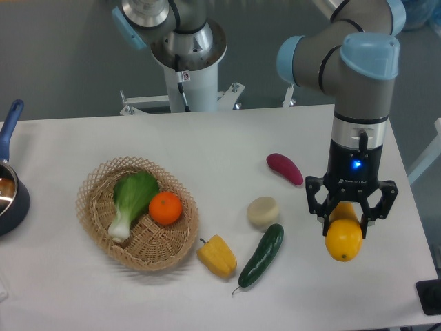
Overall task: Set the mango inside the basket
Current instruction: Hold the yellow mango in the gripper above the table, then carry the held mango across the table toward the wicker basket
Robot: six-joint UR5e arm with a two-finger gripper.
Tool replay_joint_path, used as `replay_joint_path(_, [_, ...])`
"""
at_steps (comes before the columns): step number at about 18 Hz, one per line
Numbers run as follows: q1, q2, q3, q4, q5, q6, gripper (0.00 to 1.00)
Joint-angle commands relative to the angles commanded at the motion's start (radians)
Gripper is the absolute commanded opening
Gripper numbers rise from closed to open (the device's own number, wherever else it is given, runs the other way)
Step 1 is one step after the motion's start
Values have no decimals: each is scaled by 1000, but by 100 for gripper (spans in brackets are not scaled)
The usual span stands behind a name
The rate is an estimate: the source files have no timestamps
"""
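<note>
The mango (343, 239) is a smooth yellow-orange oval fruit at the right of the table. My gripper (349, 222) points down at a slant and is shut on its upper part, with a black finger on each side. The mango hangs well above the table. The woven tan basket (92, 191) sits at the left of the table, far from the gripper. It holds a green leafy vegetable (131, 198) and a round orange (165, 207).
Between the gripper and the basket lie a yellow bell pepper (218, 256), a dark green cucumber (262, 254), a pale round item (263, 211) and a purple-red sweet potato (284, 168). A blue-handled pot (8, 181) sits at the left edge.
</note>
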Motion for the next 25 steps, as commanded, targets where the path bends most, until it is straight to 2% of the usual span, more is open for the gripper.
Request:
replay_joint_path(9, [0,-2,-3,0,3,-9,30])
replay_joint_path(17, [-12,0,-40,-5,8,-23,30])
replay_joint_path(20, [-49,-6,-52,-5,17,-26,30])
replay_joint_path(22, [-80,-5,-63,-5,25,-69,30])
replay_joint_path(25, [-135,6,-71,-11,44,-227,30])
